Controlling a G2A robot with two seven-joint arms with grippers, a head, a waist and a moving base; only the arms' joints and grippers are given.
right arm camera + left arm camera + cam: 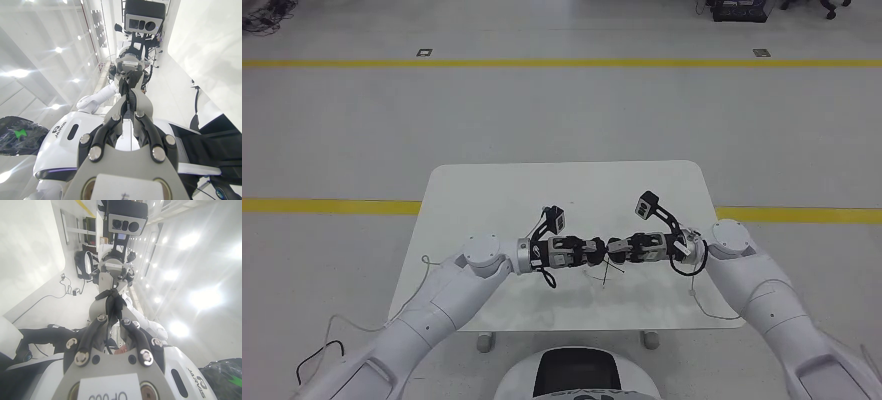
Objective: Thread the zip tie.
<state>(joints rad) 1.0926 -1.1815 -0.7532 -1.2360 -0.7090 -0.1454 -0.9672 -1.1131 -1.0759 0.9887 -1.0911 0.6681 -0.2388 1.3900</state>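
Matt grey metal-looking fingers, glossy black plastic links and shiny steel pins on left end effector (113, 299) and right end effector (128, 94). Black cloth-like wrap at tips. Thin black plastic zip tie (605, 272) between both. Smooth matt white table (492, 190) beneath.

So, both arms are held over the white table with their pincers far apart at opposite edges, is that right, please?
Not quite: the pincers are not far apart. The top view shows the left pincer and the right pincer meeting tip to tip over the white table, with zip ties lying on it below them. That both arms are held over the table is right.
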